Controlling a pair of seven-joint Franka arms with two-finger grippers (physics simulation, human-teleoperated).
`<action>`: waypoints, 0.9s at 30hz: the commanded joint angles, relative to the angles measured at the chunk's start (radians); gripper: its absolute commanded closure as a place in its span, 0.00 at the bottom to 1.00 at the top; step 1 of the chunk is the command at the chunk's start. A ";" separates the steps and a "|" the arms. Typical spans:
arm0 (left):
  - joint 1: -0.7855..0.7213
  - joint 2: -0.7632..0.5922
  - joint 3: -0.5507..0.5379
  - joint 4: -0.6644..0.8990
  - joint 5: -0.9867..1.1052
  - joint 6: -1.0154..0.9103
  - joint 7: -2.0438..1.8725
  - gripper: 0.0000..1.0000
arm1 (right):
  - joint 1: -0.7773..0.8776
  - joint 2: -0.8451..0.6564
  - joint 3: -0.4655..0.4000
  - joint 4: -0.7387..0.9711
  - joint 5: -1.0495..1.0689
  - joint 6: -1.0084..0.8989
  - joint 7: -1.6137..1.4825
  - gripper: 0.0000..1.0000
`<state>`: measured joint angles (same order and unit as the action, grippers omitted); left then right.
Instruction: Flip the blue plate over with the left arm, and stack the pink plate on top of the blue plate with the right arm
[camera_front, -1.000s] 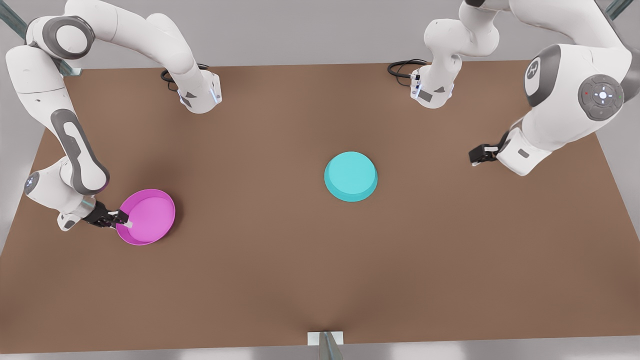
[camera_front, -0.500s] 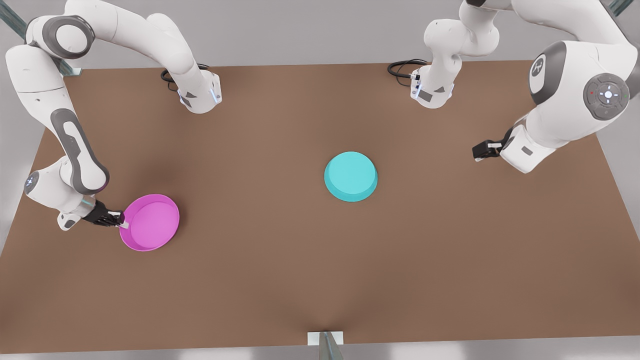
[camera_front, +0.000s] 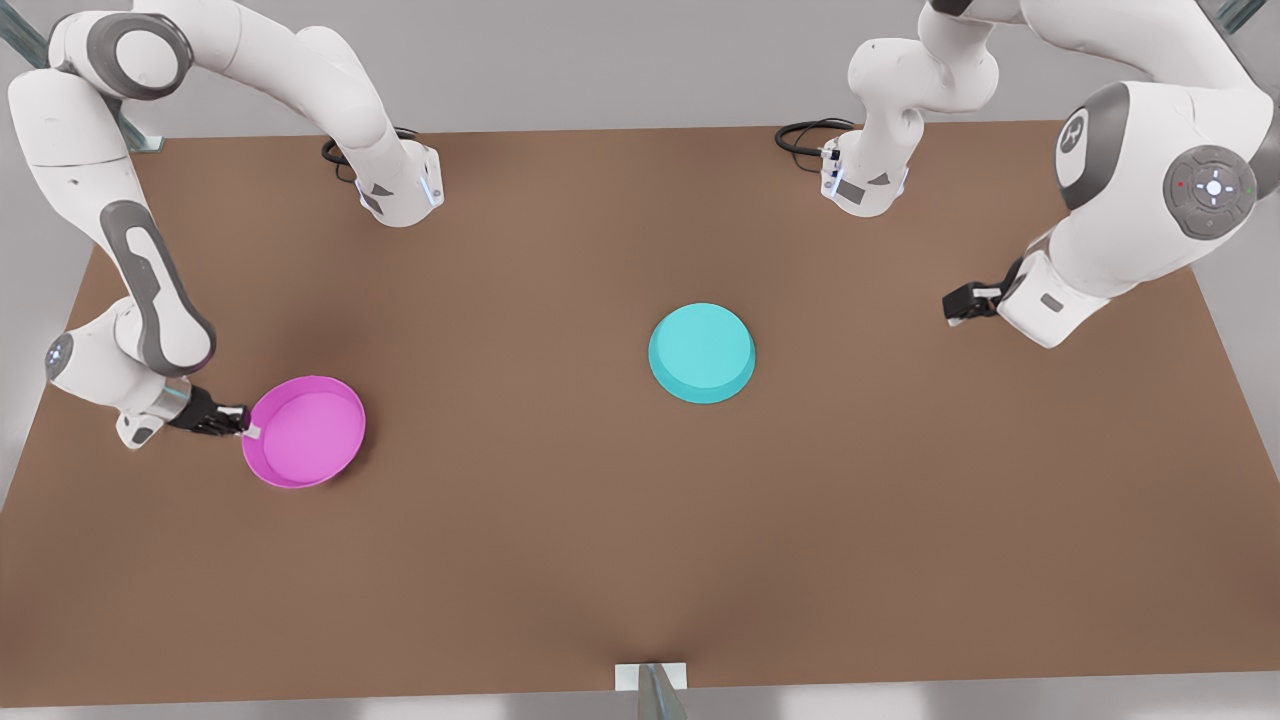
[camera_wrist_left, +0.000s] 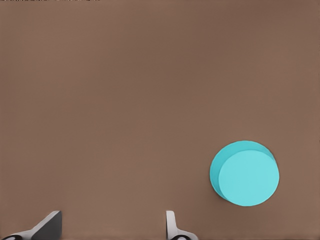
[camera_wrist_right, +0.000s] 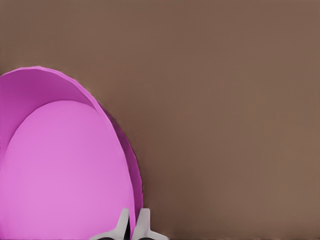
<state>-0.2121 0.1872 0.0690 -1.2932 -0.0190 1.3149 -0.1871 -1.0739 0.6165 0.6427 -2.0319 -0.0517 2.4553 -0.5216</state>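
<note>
The right gripper (camera_front: 243, 428) sits at the front view's left, low over the brown table (camera_front: 560, 560), its two fingers pinched onto the rim of the pink plate (camera_front: 305, 432). In the right wrist view the pale fingertips (camera_wrist_right: 141, 226) stand close together with the thin magenta wall (camera_wrist_right: 131, 165) clamped between them, one finger inside the dish and one outside. The pink plate extends away from this gripper toward the table's middle, hollow side up, with a shadow under its far edge. Whether it rests flat or is raised off the table I cannot tell.

The left gripper (camera_front: 955, 306) hangs at the front view's right, above the table and touching nothing. Its fingers (camera_wrist_left: 48, 227) are spread wide in the left wrist view, with bare table between them.

The blue plate (camera_front: 701, 353) lies upside down near the table's middle, flat base on top and rim against the wood. It is well apart from the left gripper, out ahead of the open fingers and off to one side (camera_wrist_left: 245, 173), and farther still from the right gripper and the pink plate.
</note>
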 joint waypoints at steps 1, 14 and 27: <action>0.000 -0.002 0.000 0.000 -0.001 0.000 0.001 0.00 | -0.006 -0.006 0.005 -0.007 -0.007 0.001 0.009 0.79; 0.008 0.003 0.009 0.000 -0.001 0.007 0.006 0.00 | -0.169 -0.011 0.226 -0.087 0.039 -0.071 0.127 0.79; 0.008 0.003 0.012 0.000 -0.001 0.007 0.005 0.00 | 0.351 -0.116 0.055 -0.019 0.383 -0.036 0.199 0.79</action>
<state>-0.2039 0.1903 0.0812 -1.2932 -0.0200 1.3209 -0.1825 -0.6988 0.4973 0.6932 -2.0509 0.3573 2.4258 -0.3170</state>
